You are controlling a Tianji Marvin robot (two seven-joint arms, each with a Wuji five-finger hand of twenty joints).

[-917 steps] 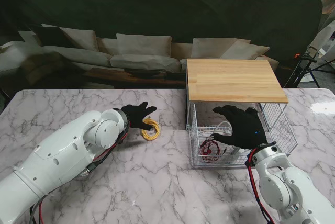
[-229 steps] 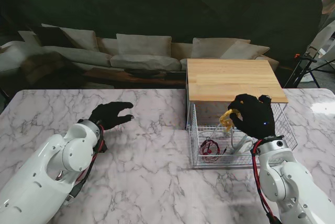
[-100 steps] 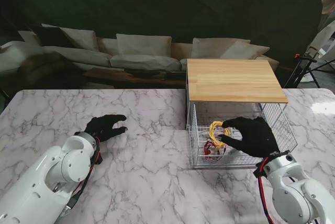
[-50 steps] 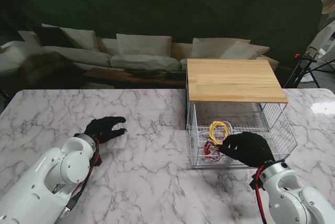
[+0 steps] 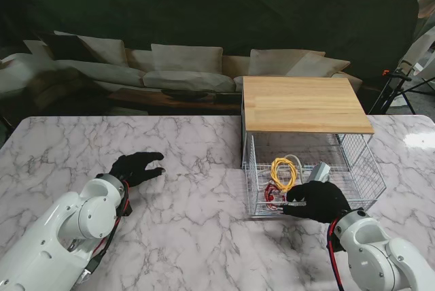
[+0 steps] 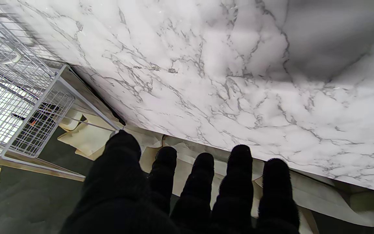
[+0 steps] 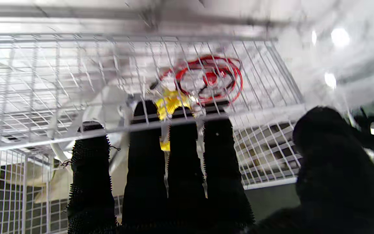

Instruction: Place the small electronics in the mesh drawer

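Drawer [image 5: 363, 168] stands pulled out under wooden top [image 5: 304, 103] at marble table's [image 5: 204, 209] right side | yellow cable coil [image 5: 283, 170] and red coil [image 5: 273, 196] lie in its left half | right hand [image 5: 318, 199] rests fingers over front rim, grasping nothing | left hand [image 5: 136, 166] spread, empty | coils likely light, floppy, snag-prone; pinch several loops together.
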